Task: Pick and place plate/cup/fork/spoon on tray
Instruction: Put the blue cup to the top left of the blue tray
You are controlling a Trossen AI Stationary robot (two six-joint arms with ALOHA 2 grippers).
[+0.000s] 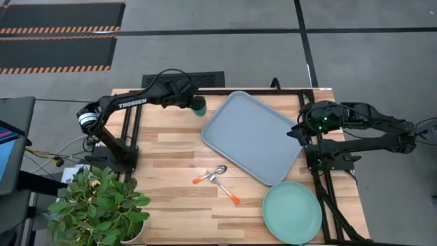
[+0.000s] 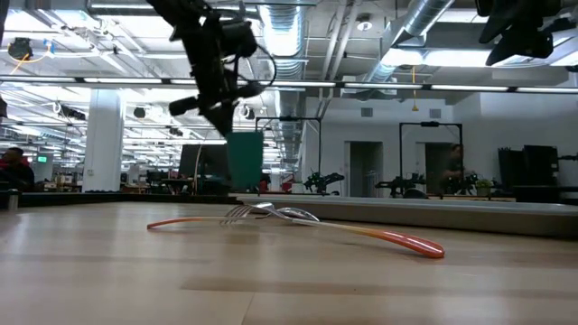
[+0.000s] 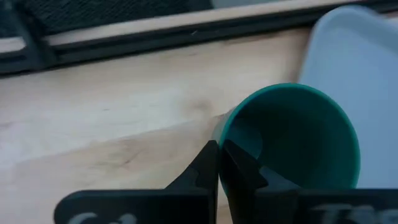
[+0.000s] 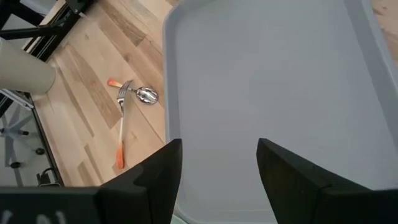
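Cup: the cup [image 3: 292, 140] is small, dark green, round and without a handle; it is held in the air near the table's far edge, just beside the tray's corner.
Left gripper: the left gripper [image 3: 219, 152] is clamped on the cup's rim, one finger inside the wall and one outside.
Low view: the cup [image 2: 245, 160] shows under the left gripper [image 2: 221, 113], beyond the cutlery; it is clear of the table.
Tray: the tray [image 1: 252, 137] is light blue-grey, rectangular with rounded corners, lying at a slant mid-table, nothing on it.
Right gripper: the right gripper [image 4: 217, 165] hangs above the tray [image 4: 267, 74], fingers spread, holding nothing.
Fork and spoon: the fork [image 1: 225, 189] and spoon [image 1: 210, 174], both orange-handled, lie crossed on the table [image 1: 171, 147] near the tray's front edge.
Plate: the pale mint-green plate [image 1: 292, 212] lies at the table's front right corner, fully visible only in the high view.
Plant: a potted plant [image 1: 99, 205] stands at the front left corner.
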